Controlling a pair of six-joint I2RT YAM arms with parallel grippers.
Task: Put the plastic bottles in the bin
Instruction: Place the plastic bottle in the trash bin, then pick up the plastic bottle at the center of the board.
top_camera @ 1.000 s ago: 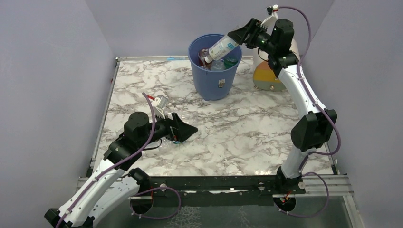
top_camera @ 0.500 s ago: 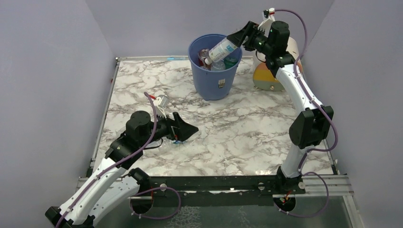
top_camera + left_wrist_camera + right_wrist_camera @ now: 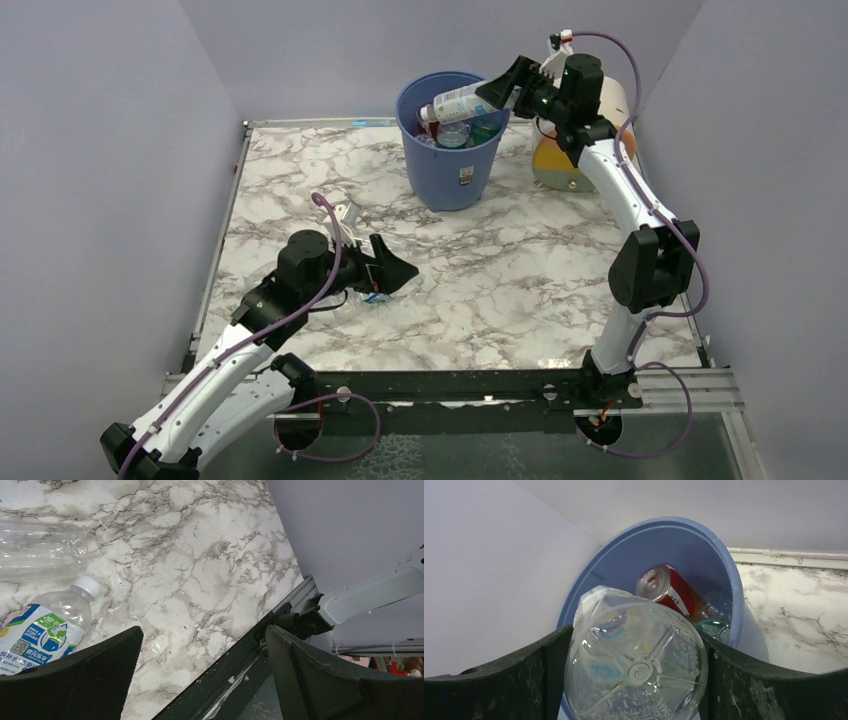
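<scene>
Now right gripper [image 3: 497, 92] at bin [image 3: 452, 178] rim, jaws opening around bottle [image 3: 450, 102] base; long axis runs from jaws across bin mouth, cap inward. Left gripper [image 3: 393, 270] spread wide, holding nothing, well apart from bin.

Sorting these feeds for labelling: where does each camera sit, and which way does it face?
Top: fixed above and behind the arms, looking down on the table; both arms show, left gripper low, right gripper at the bin.
Left wrist: on the left arm, looking across the table past a labelled bottle; its fingers show.
Right wrist: at the bin's rim, looking in; its fingers flank a clear bottle.
Shared: top and right wrist both show bin and that bottle.
</scene>
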